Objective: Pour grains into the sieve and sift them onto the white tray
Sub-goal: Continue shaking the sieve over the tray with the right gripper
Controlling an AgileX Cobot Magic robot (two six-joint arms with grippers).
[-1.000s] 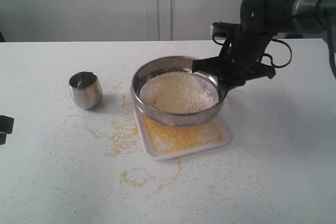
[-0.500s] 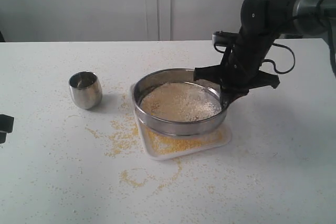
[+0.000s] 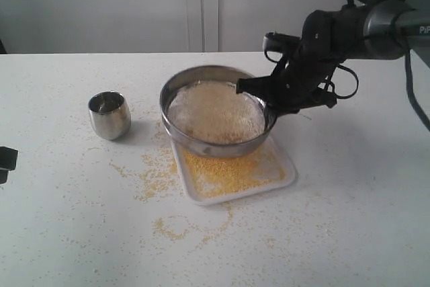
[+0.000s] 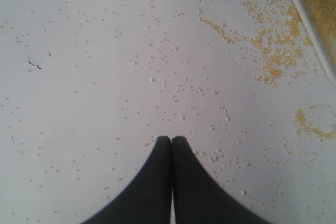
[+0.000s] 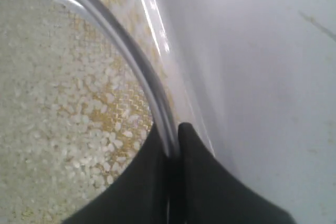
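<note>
White table (image 3: 349, 233) before a plain pale wall, dusted all over with stray granules. Near the middle, wide shallow round stainless-steel sieve (image 3: 213, 144) held clear above flat white rectangular tray (image 3: 285, 166), apparently tilted: far rim higher in the exterior view, near wall lower, mesh face turned a little toward that camera. Held so, most likely, to slide the load across the mesh and drop the fines straight onto the tray below. Round, so no real long axis; open side up, ring plane slanted rather than level. Gripped at the rim on the right side of the exterior view by black right hand (image 3: 269, 105), fingers (image 5: 152, 182) closed narrow on the thin steel wall, one inside and one outside, plain in the right wrist view. Rim grip judged to keep the mesh free and the arm off the tray. Loose mixed grains (image 3: 213, 112): pale coarser bits lying on the mesh, yellow fines (image 3: 225, 174) heaped on the tray, more scattered on the table just beside the tray's left edge. Tray largely hidden under the sieve, long axis hard to call. Small shiny steel cup (image 3: 109, 115) upright, well apart to the left. Black left hand (image 4: 171, 139) low over bare table, fingertips pressed together, holding nothing, parked clear of the work. Pouring judged done; sifting the step in hand.
</note>
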